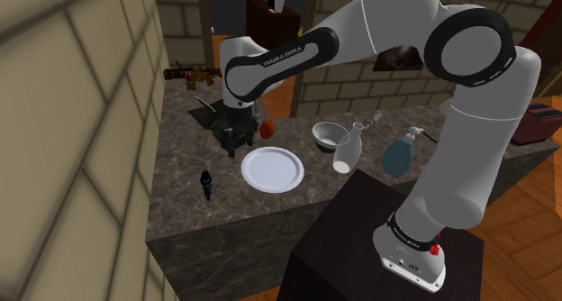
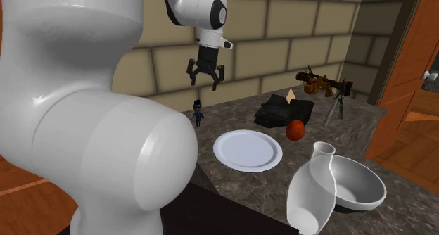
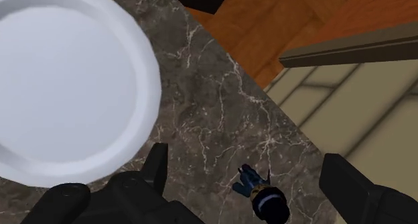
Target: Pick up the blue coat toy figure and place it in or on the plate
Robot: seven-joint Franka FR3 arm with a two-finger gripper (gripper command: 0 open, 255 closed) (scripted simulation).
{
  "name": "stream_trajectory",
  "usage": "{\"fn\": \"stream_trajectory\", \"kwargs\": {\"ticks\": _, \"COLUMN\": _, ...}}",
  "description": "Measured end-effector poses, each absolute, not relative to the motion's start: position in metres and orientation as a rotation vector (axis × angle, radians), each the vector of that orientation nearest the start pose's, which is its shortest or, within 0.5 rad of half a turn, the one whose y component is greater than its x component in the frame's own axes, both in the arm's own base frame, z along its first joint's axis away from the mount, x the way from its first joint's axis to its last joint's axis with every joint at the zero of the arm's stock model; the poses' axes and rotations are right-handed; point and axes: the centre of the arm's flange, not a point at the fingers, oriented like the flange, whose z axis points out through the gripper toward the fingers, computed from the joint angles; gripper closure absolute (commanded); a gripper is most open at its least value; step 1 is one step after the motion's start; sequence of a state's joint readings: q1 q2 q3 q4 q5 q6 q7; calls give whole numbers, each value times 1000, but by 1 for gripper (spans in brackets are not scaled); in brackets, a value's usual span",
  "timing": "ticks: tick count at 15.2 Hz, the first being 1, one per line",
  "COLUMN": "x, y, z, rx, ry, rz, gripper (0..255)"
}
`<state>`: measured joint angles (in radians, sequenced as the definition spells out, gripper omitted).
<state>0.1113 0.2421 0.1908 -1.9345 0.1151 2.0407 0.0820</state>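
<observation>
We judge the step in hand to be the approach for the grasp. The tool point(image 2: 204, 82) hovers above the table point(image 1: 176, 177) with its fingers spread wide, and it holds nothing. The toy figure point(image 2: 198, 113) stands upright on the table. It is near the plate point(image 2: 247, 150) but clear of its rim, on the side of the plate away from the bowl point(image 1: 330, 133).

From the wrist camera we look down on the figure's dark cap point(image 3: 268, 204) and blue coat. It sits roughly in line with the gap between the two fingers, well below them and untouched.

To do this well, we think the tool should come straight down with the figure kept midway in that gap, so that neither finger meets it first. The figure looks small, narrow and probably light, so a brush from one finger would likely tip it. The table's edge runs close by on the side of the figure away from the plate, so a knock that way could send it to the floor.

We would bring the fingers level with the coat, below the cap, and close them gently and evenly. After that, we would lift high enough to clear the plate's rim, carry the figure over the plate's middle and release it low, so it does not bounce or roll off.
</observation>
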Motion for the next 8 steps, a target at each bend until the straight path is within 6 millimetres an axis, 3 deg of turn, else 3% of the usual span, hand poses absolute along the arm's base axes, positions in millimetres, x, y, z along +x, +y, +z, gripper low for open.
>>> {"fn": "stream_trajectory", "kwargs": {"ticks": 8, "x": 631, "y": 233, "z": 288, "rx": -2981, "ry": -247, "rz": 275, "gripper": 0}}
